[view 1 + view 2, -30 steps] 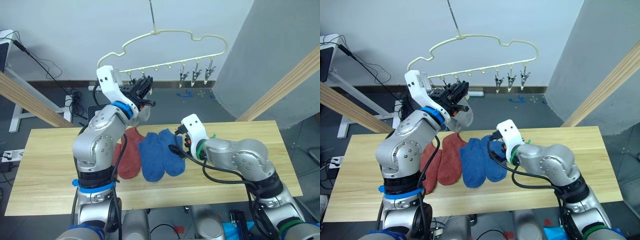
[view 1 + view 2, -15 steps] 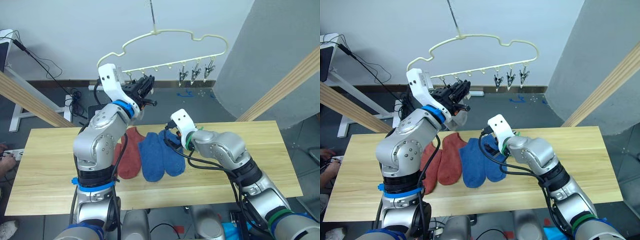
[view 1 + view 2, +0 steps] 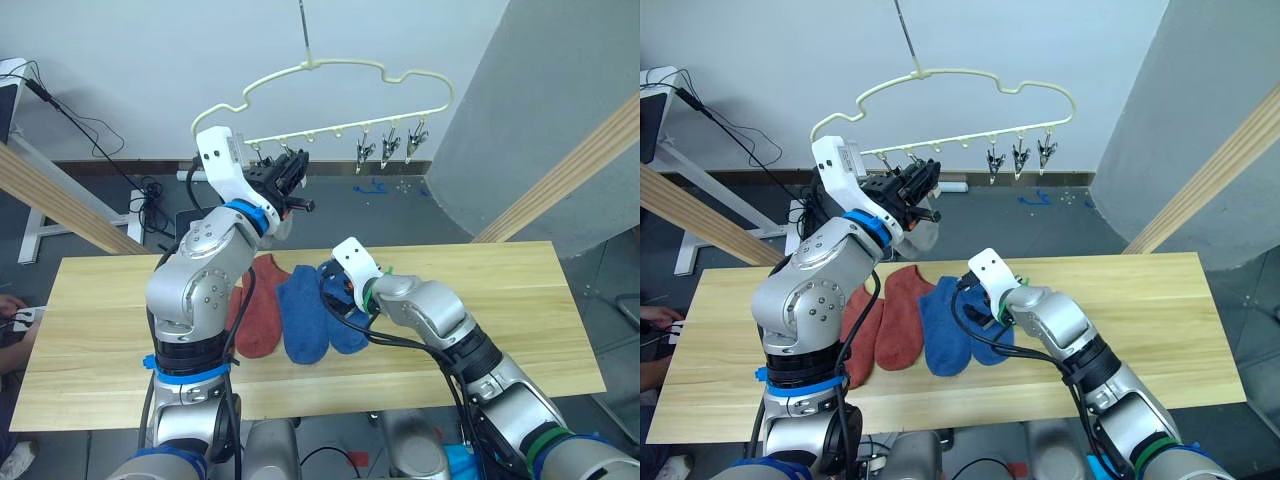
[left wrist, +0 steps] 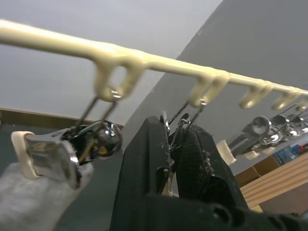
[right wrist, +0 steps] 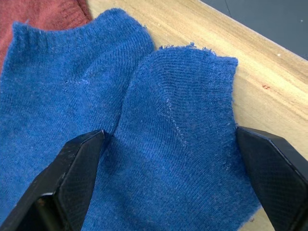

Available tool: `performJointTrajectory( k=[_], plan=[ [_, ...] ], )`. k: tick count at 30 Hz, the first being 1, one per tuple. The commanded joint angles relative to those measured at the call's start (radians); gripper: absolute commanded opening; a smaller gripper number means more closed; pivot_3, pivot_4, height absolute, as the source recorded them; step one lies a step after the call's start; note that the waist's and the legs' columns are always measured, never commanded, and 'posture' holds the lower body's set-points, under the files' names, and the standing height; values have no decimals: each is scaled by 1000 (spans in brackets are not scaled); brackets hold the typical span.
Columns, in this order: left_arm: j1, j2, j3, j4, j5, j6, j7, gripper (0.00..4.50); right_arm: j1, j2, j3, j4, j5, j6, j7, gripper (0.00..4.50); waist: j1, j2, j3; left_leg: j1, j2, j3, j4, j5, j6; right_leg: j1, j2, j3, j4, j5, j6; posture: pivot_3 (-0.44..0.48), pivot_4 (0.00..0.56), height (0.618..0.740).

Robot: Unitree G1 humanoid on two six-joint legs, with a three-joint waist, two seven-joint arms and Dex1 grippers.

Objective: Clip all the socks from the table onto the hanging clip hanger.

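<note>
No writing could be read anywhere — no labels, brands, numbers or signs. The socks [image 5: 159, 144] were plain knit, the table [image 3: 520, 330] was bare wood grain, and the clip hanger [image 3: 350, 75] and its metal clips [image 4: 96, 139] carried no markings — nothing legible.

arms: silver-grey shells | wrists: white | cables: black | bands: blue, green
</note>
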Motion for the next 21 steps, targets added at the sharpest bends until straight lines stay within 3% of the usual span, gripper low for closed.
performJointTrajectory(
  k=[1, 21],
  plan=[
    [-4, 6, -4, -51, -1, -11, 2, 321, 30, 7, 12, 13, -44, -15, 31, 4500, 0, 0, 0, 0, 0, 0, 0, 0, 0, 0, 0, 0, 0, 0, 0, -218, 399, 740],
    [4, -2, -17, -48, 10, -26, 5, 321, 65, -21, -17, -31, -161, -9, 127, 4500, 1, 0, 0, 0, 0, 0, 1, 0, 0, 0, 0, 0, 0, 1, 0, -227, 391, 740]
  ],
)
